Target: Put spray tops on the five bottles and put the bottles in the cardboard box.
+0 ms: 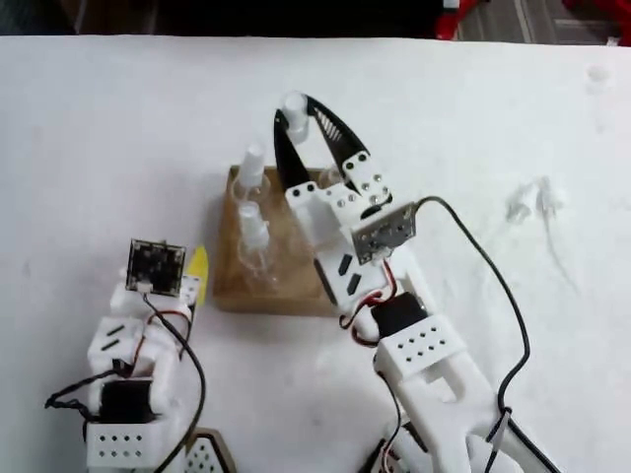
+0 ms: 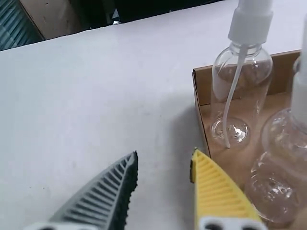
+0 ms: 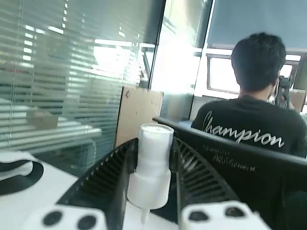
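right fingers (image 3: 105, 177): pinching a spray top (image 3: 151, 163) above the cardboard box (image 1: 232, 288)
left fingers (image 2: 218, 194): gaping wide beside that box
bottles (image 2: 240, 79): standing inside

The cardboard box (image 1: 232, 292) sits mid-counter (image 1: 99, 148), in front of both arms. Two bottles stand upright along its left side, one bottle (image 1: 254, 235) nearer and the other bottle (image 1: 251, 169) behind it. The left claw (image 1: 197, 271) is just beside the box's near left corner. The right claw (image 1: 293, 110) is above the box's far edge, with a spray top (image 3: 152, 167) between its fingers. Loose spray parts (image 1: 532, 202) lie close together on the right.
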Robot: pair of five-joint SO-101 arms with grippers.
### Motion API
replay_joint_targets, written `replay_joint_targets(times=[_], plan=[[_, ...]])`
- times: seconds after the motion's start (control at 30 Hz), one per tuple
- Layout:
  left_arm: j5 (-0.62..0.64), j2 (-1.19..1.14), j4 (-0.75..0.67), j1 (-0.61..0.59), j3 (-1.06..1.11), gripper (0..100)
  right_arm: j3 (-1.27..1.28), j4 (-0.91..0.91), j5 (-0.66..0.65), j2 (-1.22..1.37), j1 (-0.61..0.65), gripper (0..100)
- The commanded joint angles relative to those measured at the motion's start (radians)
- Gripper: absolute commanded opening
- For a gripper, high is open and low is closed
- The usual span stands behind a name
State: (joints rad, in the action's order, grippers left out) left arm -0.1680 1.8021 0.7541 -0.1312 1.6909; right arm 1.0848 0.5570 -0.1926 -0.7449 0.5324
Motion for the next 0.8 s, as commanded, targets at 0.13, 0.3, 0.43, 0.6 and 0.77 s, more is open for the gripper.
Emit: replay_joint_targets(times=[0.13,0.3,0.43,0.6,0.77], plan=[[-0.012,0.005,0.003,0.001,0.002,17,-0.006,0.067,-0.005,0.008,-0.001,1.6],[-0.012,0.005,0.003,0.001,0.002,17,-0.006,0.065,-0.008,0.012,-0.001,1.6],[-0.012,0.005,0.003,0.002,0.002,17,-0.006,0.065,-0.005,0.005,-0.001,1.6],[-0.012,0.005,0.003,0.002,0.002,17,-0.005,0.064,-0.006,0.013,-0.002,1.6],[-0.012,0.005,0.003,0.004,0.002,17,0.003,0.065,-0.003,0.013,-0.022,1.6]])
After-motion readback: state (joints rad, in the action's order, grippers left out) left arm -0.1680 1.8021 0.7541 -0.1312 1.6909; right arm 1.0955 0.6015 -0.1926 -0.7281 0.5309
